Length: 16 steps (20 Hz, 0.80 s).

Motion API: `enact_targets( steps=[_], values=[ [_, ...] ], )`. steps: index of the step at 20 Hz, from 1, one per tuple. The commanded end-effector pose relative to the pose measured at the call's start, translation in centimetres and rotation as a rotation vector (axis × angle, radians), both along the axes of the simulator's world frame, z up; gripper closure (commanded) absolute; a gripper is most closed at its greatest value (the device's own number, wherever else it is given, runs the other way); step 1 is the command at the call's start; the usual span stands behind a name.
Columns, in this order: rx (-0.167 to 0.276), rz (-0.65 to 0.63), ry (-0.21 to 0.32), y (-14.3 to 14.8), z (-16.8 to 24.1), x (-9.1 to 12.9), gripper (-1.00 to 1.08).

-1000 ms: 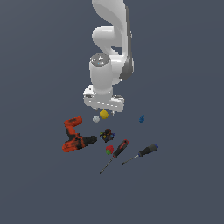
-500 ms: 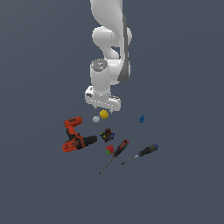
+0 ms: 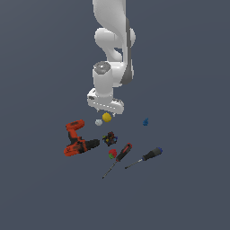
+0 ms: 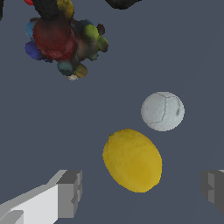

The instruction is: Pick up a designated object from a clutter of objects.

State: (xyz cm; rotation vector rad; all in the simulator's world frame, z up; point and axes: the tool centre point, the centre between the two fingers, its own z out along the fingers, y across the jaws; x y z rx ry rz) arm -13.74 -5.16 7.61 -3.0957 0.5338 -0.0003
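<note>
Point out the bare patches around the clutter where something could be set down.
Free: the stretch between the blue piece and the screwdrivers, and everything beyond the drill. Crowded: around the yellow ball, white lump and multicoloured piece.

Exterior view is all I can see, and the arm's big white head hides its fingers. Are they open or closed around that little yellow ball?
Observer: Open. In the wrist view the two fingers stand wide apart on either side of the yellow ball, not touching it.
Operator: Is the white lump in the way?
Observer: No. The white lump lies beside the ball with a thin gap between them, outside the fingers.
Operator: What is that dark thing further down?
Observer: Up close the dark multicoloured piece is a cluster of red, blue, green and yellow blobs.
</note>
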Motion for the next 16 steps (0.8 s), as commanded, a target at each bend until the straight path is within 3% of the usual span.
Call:
enact_targets(
  steps=[1,16],
  values=[
    [0.0,0.0,0.0,0.0,-0.5,-0.1,-0.92],
    [0.0,-0.002,0.0,0.0,-4.8,-0.2,-0.92]
  ],
)
